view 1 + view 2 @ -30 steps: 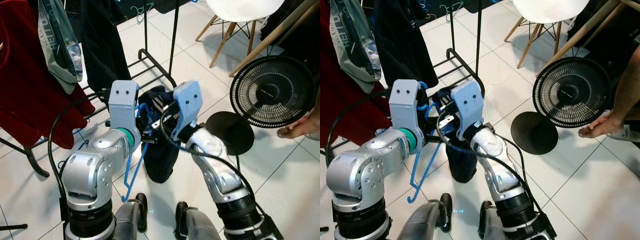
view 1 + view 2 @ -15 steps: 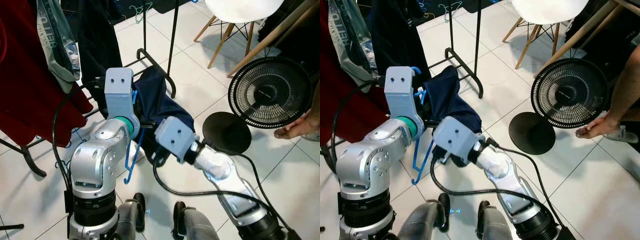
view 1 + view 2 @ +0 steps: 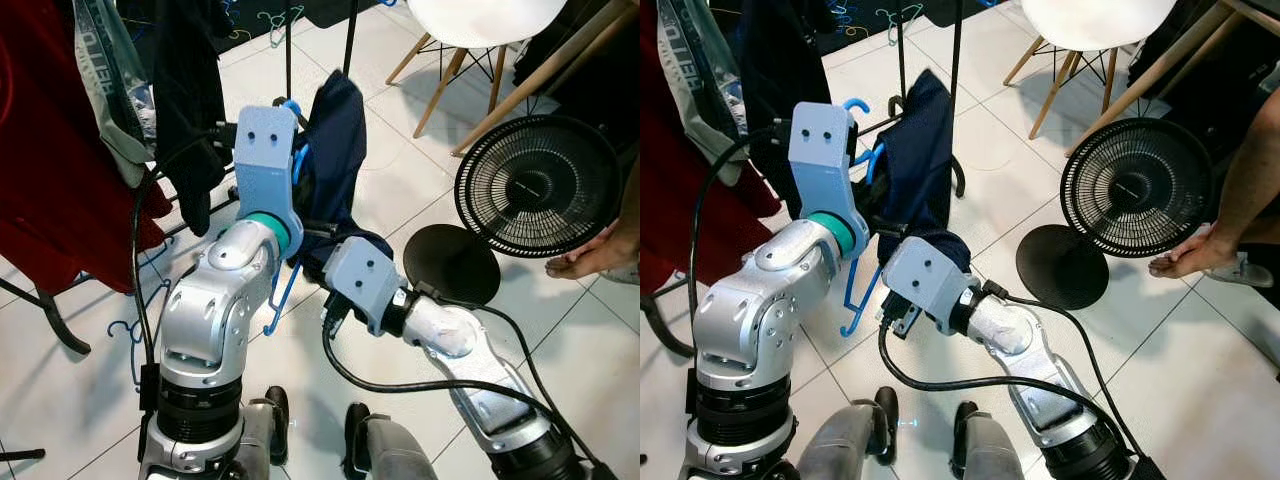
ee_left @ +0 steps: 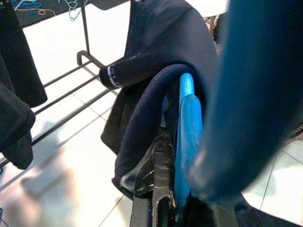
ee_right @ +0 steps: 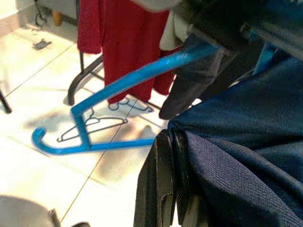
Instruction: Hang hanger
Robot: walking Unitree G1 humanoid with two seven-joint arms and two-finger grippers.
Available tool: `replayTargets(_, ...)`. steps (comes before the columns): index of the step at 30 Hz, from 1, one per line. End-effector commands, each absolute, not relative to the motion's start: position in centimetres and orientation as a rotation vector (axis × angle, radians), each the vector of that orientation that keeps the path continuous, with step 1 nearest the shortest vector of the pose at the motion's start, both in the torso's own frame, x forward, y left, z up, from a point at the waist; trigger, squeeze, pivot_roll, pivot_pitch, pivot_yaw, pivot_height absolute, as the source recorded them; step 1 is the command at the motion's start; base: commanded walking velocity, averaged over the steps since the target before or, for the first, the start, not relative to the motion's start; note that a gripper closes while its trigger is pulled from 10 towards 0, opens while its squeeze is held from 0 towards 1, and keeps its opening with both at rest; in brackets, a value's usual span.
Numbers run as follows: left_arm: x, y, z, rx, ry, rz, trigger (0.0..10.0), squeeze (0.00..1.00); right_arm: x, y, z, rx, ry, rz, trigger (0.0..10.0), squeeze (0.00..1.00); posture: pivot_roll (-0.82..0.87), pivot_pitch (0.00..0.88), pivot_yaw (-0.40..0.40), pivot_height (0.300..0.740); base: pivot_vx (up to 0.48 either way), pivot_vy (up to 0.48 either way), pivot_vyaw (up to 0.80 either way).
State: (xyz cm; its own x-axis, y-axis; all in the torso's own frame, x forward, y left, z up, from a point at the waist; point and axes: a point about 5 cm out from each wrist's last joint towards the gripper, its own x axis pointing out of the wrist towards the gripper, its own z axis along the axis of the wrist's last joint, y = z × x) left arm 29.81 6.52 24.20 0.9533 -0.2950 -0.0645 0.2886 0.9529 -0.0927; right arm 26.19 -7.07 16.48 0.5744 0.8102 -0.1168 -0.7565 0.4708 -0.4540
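- White floor tiles [image 3: 400, 160] surround a black clothes rack [image 3: 956, 90].
- Left gripper [image 4: 163, 189] fingers clamp the blue hanger [image 3: 862, 290], raised near the rack, not yet hung.
- Right gripper [image 5: 173, 198] fingers pinch the navy garment [image 3: 335, 140].

White tiled floor [image 3: 330, 150] carries a black fan [image 3: 540, 185] and a rack base [image 3: 310, 125].

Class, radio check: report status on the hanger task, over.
Left end effector shut on blue hanger, raised toward rack. Right end effector shut on navy garment. Standing fan and a person's foot close by on the right.
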Motion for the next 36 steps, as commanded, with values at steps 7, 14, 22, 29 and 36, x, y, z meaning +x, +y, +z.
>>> replayTargets(7, 30.3, 6.9, 26.4, -0.087, -0.081, -0.280, 10.0, 0.00, 25.5, -9.2, 15.5, -0.446, -0.012, 1.026, 10.0, 0.00, -0.02, 0.186, 0.036, 0.740, 0.000, 0.000, 0.00)
replayTargets(14, 30.5, 7.6, 26.8, -0.042, -0.144, -0.233, 10.0, 0.00, 27.2, -12.2, 15.4, -0.332, 0.014, 0.829, 10.0, 0.00, -0.02, 0.191, 0.041, 0.740, 0.000, 0.000, 0.00)
replayTargets(22, 30.0, 8.0, 25.7, 0.149, -0.180, -0.274, 10.0, 0.00, 31.1, -20.8, 18.7, 0.035, -0.151, 0.156, 10.0, 0.00, -0.01, 0.195, 0.060, 0.740, 0.000, 0.000, 0.00)
replayTargets(29, 29.0, 8.5, 23.8, 0.251, -0.151, -0.351, 10.0, 0.00, 31.9, -25.4, 22.3, 0.314, -0.327, -0.096, 10.0, 0.00, -0.01, 0.196, 0.061, 0.740, 0.000, 0.000, 0.00)
replayTargets(36, 28.4, 8.9, 22.6, 0.300, -0.123, -0.388, 10.0, 0.00, 32.0, -28.1, 24.2, 0.425, -0.427, -0.212, 10.0, 0.00, 0.01, 0.196, 0.064, 0.740, 0.000, 0.000, 0.00)
